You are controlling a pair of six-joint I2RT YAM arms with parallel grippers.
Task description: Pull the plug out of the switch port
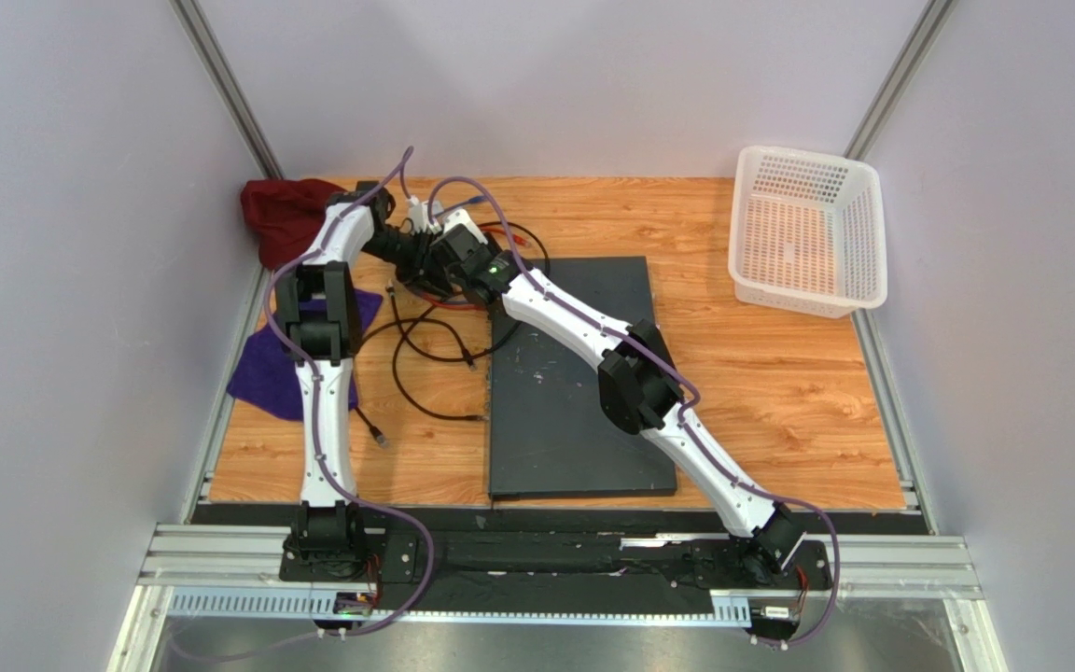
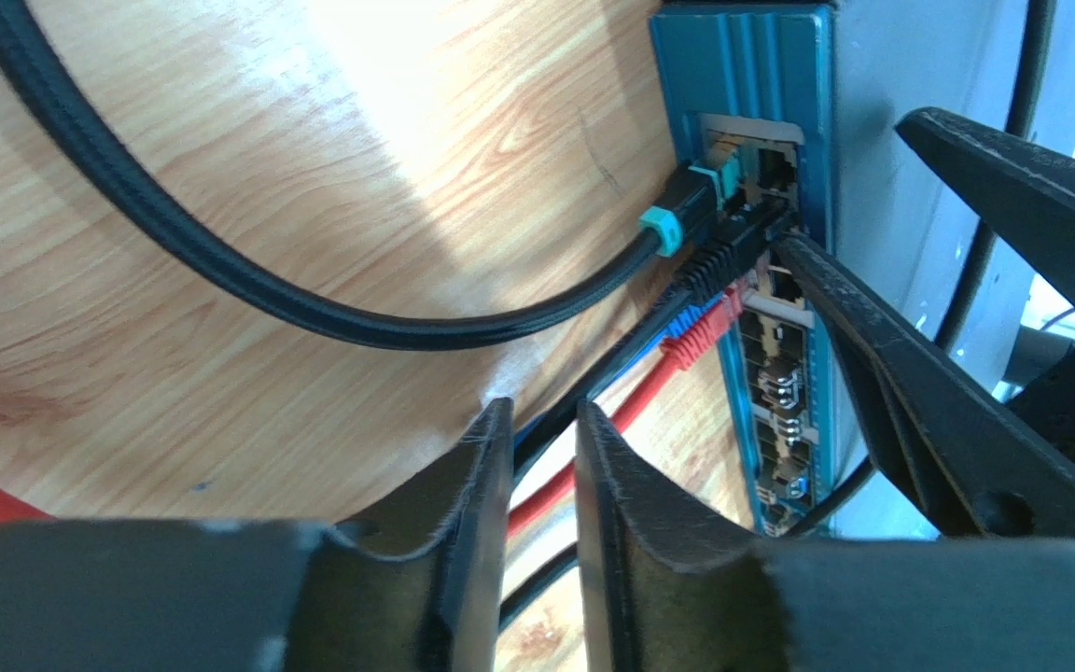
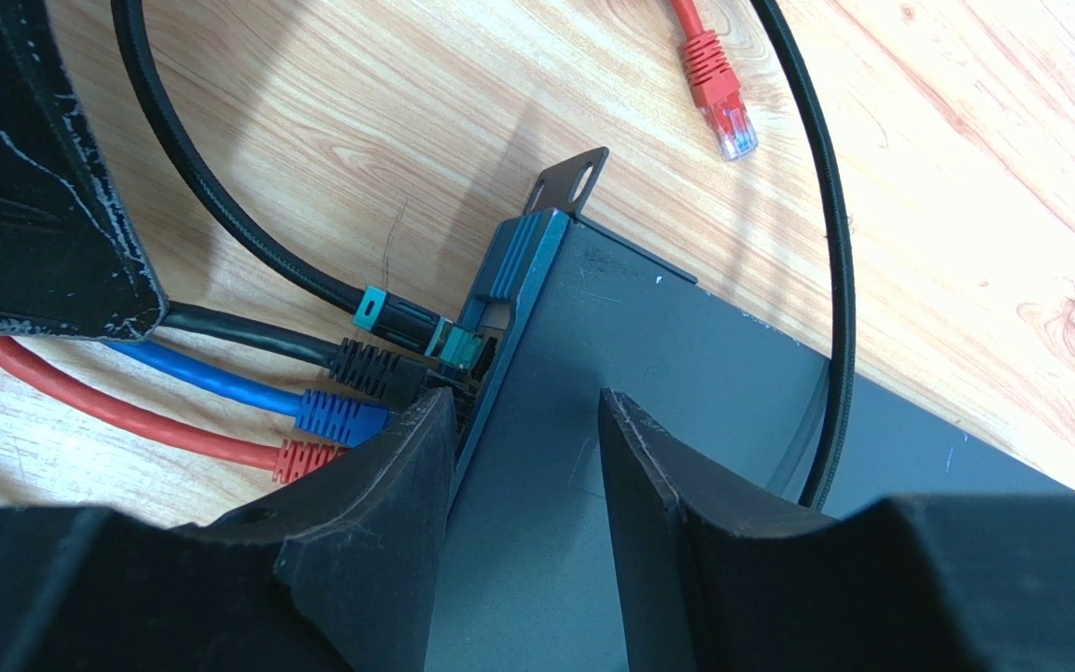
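Note:
The switch (image 1: 571,378) is a flat dark grey slab mid-table; its port face (image 2: 776,350) points far left. Several plugs sit in its ports: a teal-tipped black one (image 3: 456,343), a black-booted one (image 3: 368,367), a blue one (image 3: 340,416) and a red one (image 3: 302,458). My right gripper (image 3: 522,399) is open at the switch's port edge. One finger (image 2: 810,273) touches the black-booted plug (image 2: 726,252); the other is over the switch top (image 3: 669,378). My left gripper (image 2: 546,409) hovers over the cables with a narrow gap, holding nothing.
A loose red plug (image 3: 719,91) and a black cable loop (image 3: 838,280) lie by the switch. Loose cables (image 1: 424,364) coil left of it. A red cloth (image 1: 284,210) and a purple cloth (image 1: 270,371) lie at the left. A white mesh basket (image 1: 807,231) stands far right.

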